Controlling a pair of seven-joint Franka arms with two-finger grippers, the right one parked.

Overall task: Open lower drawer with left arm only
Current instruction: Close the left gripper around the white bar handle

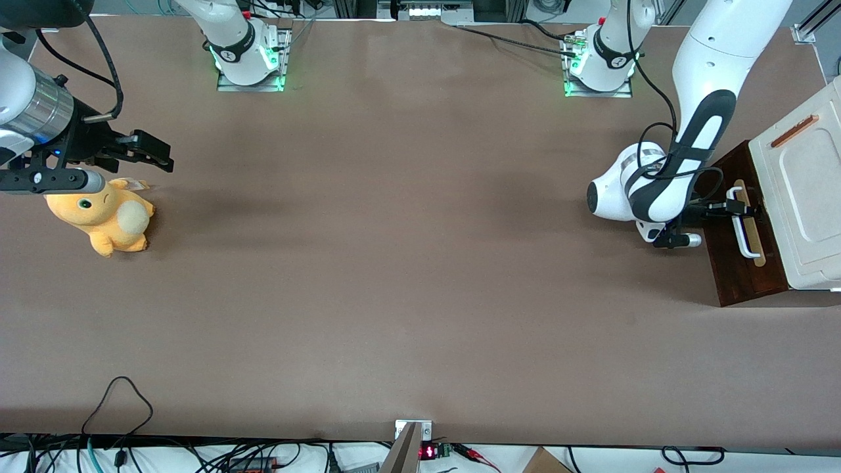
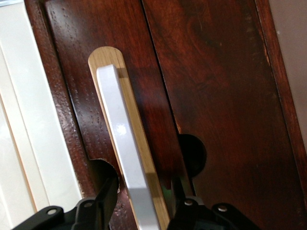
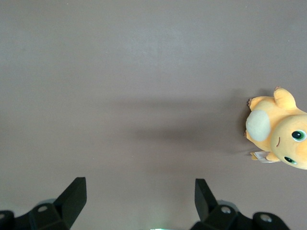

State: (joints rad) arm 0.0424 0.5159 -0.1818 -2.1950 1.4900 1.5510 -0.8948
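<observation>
The lower drawer (image 1: 729,263) is a dark brown wooden front at the working arm's end of the table, under a cream-white panel (image 1: 808,190). Its white loop handle (image 1: 742,236) sits on a pale wood strip (image 1: 755,246). No pale wood inside shows. My left arm (image 1: 696,131) reaches down in front of the drawer, and its black gripper (image 1: 746,209) is at the handle's end farther from the front camera. In the left wrist view the gripper (image 2: 142,191) is open, with one finger on each side of the handle (image 2: 120,129) and a gap at both. The drawer front (image 2: 216,96) fills that view.
The cream-white panel carries a thin copper-brown bar (image 1: 794,131) and also shows in the left wrist view (image 2: 19,120). A yellow plush toy (image 1: 108,217) lies toward the parked arm's end of the table. Cables (image 1: 118,401) hang over the table edge nearest the front camera.
</observation>
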